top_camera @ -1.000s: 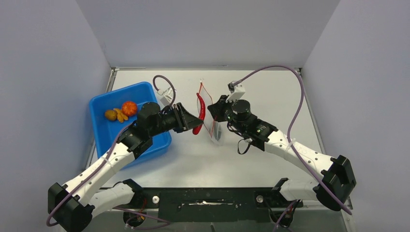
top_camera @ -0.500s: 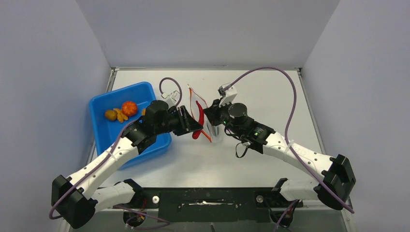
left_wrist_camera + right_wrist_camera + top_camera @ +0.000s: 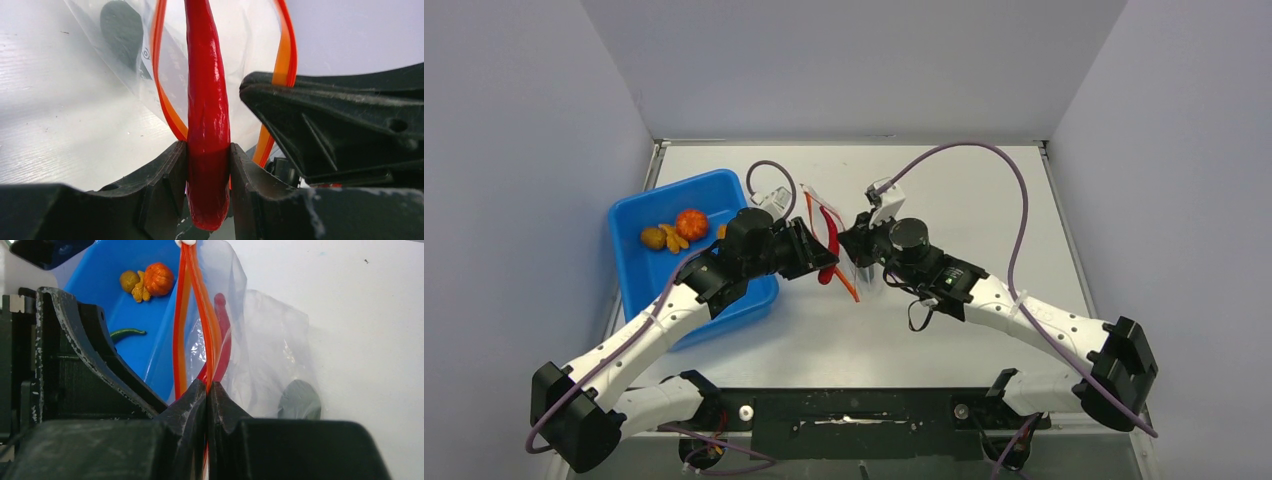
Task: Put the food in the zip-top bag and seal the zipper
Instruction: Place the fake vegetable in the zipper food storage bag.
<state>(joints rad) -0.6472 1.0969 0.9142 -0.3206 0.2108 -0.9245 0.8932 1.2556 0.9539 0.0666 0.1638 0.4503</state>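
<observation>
One slim, glossy red chili [image 3: 207, 125], gently curved

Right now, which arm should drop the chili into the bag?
Left. The left gripper clamps the red chili, tip between the zipper strips of the bag. The right gripper is shut on the zipper edge, holding the bag up, so it's busy.

Bright, even light; soft shadows

Glossy red chili [image 3: 207, 115], clear thin-plastic bag [image 3: 125, 55]
</observation>
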